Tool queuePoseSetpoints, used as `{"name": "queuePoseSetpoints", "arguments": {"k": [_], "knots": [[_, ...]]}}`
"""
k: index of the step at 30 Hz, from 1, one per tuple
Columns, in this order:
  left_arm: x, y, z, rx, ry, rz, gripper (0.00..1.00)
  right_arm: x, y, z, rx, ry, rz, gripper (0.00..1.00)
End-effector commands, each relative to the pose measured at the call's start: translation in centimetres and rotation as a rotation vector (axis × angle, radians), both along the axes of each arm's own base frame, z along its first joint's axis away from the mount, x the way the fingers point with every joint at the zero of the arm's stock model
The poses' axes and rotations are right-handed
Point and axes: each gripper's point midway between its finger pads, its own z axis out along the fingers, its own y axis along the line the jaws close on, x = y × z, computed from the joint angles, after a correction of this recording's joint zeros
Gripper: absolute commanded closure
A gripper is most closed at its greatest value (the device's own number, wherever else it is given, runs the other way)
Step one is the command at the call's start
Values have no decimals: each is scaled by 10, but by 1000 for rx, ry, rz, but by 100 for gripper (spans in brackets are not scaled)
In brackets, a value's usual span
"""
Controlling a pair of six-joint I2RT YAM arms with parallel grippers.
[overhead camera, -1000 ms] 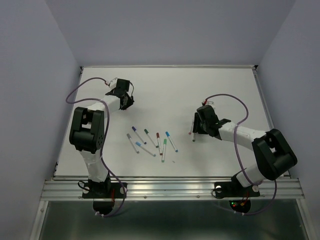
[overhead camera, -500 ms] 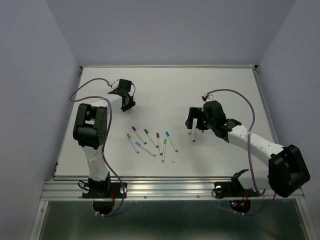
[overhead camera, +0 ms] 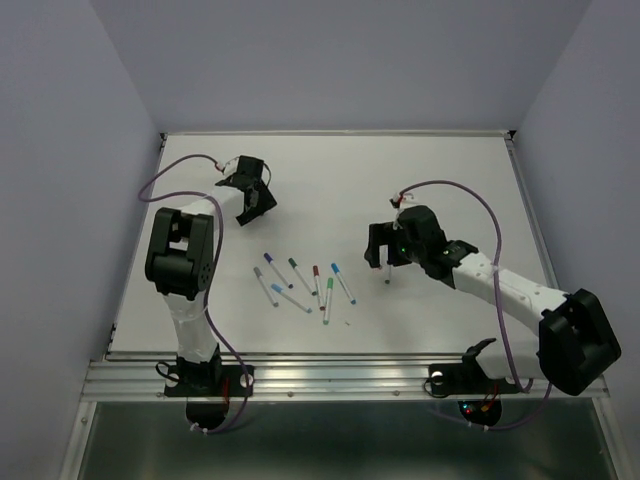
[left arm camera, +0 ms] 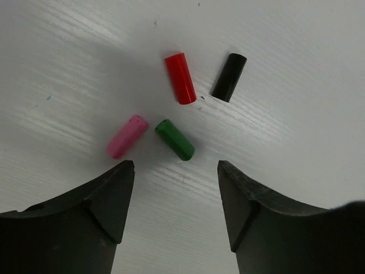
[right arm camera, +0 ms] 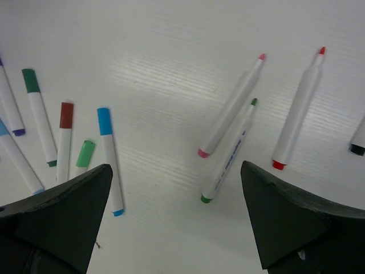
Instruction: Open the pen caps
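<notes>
1. Four loose caps lie on the table (overhead camera: pixel 400 180) just ahead of the left gripper (left arm camera: pixel 174 171): red cap (left arm camera: pixel 180 78), black cap (left arm camera: pixel 228 77), pink cap (left arm camera: pixel 126 136) and green cap (left arm camera: pixel 174 139). Left jaws are spread and hold nothing.
2. Three uncapped pens lie below the right gripper (right arm camera: pixel 175 171): pink pen (right arm camera: pixel 231 113), green pen (right arm camera: pixel 228 151) and red pen (right arm camera: pixel 297 108). Pink and green lie side by side, nearly touching. Right jaws are wide apart and empty.
3. Several capped pens (overhead camera: pixel 342 284) sit in a loose cluster mid-table, between the arms.
4. Risk: a straight descent by the right gripper takes a pen that is already open. That wastes a grasp, and a bare tip can mark the table or the pads.
5. Risk: the cluster is tight. A wide pinch may catch two barrels or nudge a neighbour, and round barrels roll.
6. Risk: pulling a cap likely needs both grippers on one pen. The left gripper is well away, so meeting mid-table invites a finger clash, and the short cap may slip.
7. Risk: a left sweep may scatter the loose caps.
</notes>
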Motion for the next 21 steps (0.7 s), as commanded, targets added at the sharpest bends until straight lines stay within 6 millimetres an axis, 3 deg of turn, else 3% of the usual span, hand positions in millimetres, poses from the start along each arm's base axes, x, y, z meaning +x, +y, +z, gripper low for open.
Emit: {"name": "queuePoseSetpoints", "arguments": {"k": [1,7,9,10,13,14,16,21], "knots": [[9,-11,83,-39,-167,-27,20,-8,28,15,-51,-71,131,0],[-16,-19,163,-103,-351,-78,2,-21,54,0,-152,-55,191,0],[-28,-16,170,-106,-371,-79,1,-22,60,-11,-169,-29,202,0],[-35,-14,188,-115,-415,-83,1,-24,66,-12,-171,-28,222,0],[-52,-9,190,-115,-431,-80,1,-25,70,-24,-198,-3,239,0],[-59,-7,201,-122,-465,-79,1,-27,76,-28,-208,6,255,0],[-70,-2,205,-124,-488,-70,1,-31,81,-34,-217,19,284,0],[-82,3,205,-117,-500,-63,1,-39,91,-55,-275,58,326,5]]}}
